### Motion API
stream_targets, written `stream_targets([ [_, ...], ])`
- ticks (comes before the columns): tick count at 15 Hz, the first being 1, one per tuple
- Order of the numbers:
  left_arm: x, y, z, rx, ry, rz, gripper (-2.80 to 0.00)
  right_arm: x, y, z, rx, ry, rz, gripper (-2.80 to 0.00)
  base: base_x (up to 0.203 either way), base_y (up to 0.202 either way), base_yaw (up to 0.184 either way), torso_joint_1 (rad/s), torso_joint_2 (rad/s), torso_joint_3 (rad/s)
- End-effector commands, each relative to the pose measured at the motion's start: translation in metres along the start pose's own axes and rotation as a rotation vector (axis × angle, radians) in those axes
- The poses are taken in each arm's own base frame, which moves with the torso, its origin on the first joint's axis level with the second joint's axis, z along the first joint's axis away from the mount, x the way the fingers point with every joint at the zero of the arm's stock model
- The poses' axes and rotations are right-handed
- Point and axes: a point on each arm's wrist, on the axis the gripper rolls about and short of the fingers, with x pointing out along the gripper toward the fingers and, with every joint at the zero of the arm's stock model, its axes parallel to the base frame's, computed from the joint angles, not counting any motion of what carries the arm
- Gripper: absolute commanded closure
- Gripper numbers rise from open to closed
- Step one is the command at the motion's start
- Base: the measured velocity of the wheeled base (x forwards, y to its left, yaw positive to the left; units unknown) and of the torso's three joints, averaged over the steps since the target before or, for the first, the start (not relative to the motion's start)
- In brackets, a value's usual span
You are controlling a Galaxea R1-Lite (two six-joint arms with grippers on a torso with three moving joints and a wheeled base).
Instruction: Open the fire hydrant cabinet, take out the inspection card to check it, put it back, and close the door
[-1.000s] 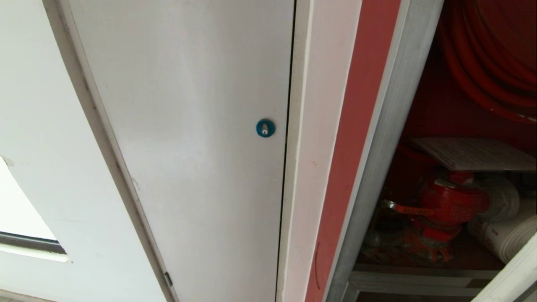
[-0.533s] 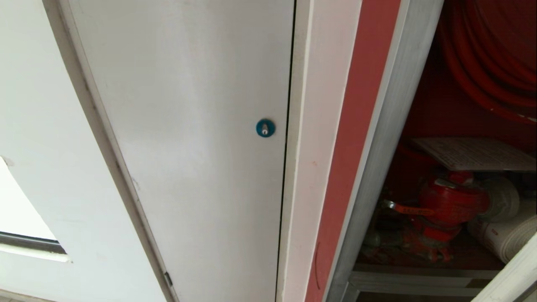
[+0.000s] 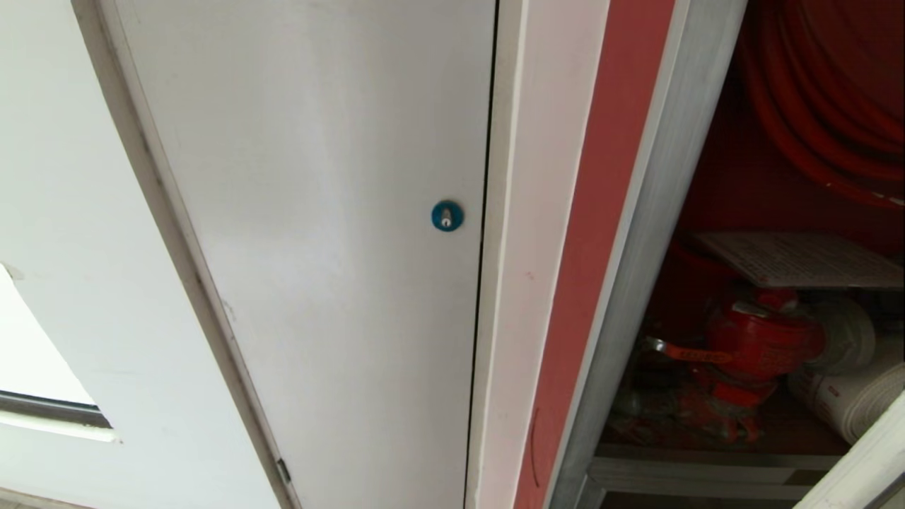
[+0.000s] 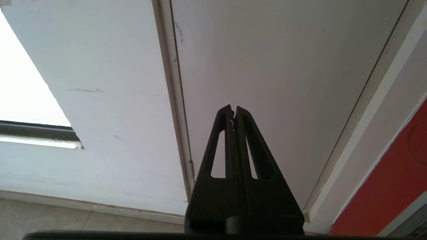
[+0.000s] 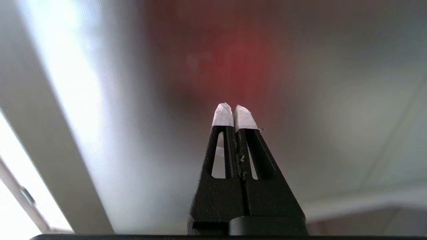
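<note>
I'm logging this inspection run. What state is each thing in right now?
Fire hydrant cabinet: open, inside exposed.
Inspection card: lying flat above the red valve.
White door: shut.
Left gripper: shut, empty.
Right gripper: shut, empty.

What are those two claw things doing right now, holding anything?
Left end effector: closed, holding nothing.
Right end effector: closed, holding nothing.
</note>
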Motion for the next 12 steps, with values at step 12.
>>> stream_targets([
  [12, 0.001, 0.000, -0.002, 0.000, 0.007, 0.001, 0.00, 0.079, 0.016, 0.119, 0.128, 0.323, 0.754, 0.00, 0.000, 0.000, 0.000, 0.000, 0.00, 0.000],
])
